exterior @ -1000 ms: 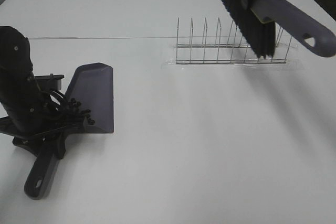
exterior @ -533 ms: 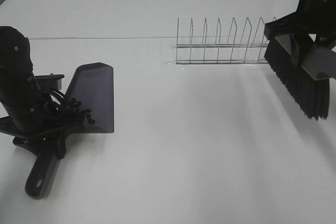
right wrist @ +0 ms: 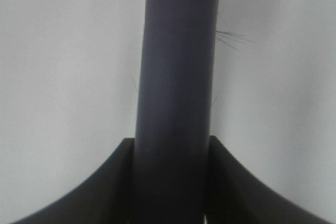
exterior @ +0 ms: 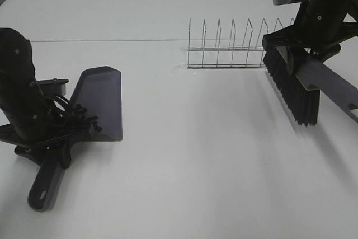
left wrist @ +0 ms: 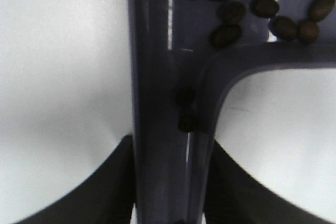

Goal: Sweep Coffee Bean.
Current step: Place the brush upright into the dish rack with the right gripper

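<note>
Glossy oval coffee beans (left wrist: 231, 11) lie on the smooth grey-purple plastic dustpan (exterior: 103, 104).

The broad middle of the bench (exterior: 196, 166) lies open from the near edge up to the wire rack (exterior: 235, 48), which stands across the far side, right of centre. On the left, the dustpan (exterior: 103, 104) and the arm whose left tool (left wrist: 168, 179) clamps its handle bar the way. On the right, the brush (exterior: 293, 90), gripped by the right tool (right wrist: 173, 179), slants bristles-down just before the rack's right end.
</note>
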`<state>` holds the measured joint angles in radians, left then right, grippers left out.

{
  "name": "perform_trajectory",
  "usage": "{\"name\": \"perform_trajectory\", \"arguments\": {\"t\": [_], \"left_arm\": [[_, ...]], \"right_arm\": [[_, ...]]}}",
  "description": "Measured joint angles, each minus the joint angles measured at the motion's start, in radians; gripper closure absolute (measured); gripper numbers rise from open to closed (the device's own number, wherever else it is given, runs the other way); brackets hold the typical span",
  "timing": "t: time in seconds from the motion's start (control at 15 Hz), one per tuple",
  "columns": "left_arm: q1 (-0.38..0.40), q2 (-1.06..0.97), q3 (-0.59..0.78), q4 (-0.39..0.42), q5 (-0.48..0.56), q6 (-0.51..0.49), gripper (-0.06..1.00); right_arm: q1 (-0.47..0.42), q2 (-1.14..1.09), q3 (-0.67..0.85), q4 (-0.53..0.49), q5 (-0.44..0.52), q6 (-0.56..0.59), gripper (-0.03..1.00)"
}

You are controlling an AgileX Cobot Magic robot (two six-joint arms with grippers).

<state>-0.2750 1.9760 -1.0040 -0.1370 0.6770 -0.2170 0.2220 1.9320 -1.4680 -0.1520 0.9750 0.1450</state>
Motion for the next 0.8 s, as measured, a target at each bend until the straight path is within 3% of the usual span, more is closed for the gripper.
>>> {"name": "perform_trajectory", "arguments": {"t": [0.8], "left_arm": [[0.000, 0.000, 0.000, 0.000, -0.004, 0.003, 0.60]], "right_arm": [[0.000, 0.184, -0.230, -0.078, 0.019, 0.026, 0.59]]}}
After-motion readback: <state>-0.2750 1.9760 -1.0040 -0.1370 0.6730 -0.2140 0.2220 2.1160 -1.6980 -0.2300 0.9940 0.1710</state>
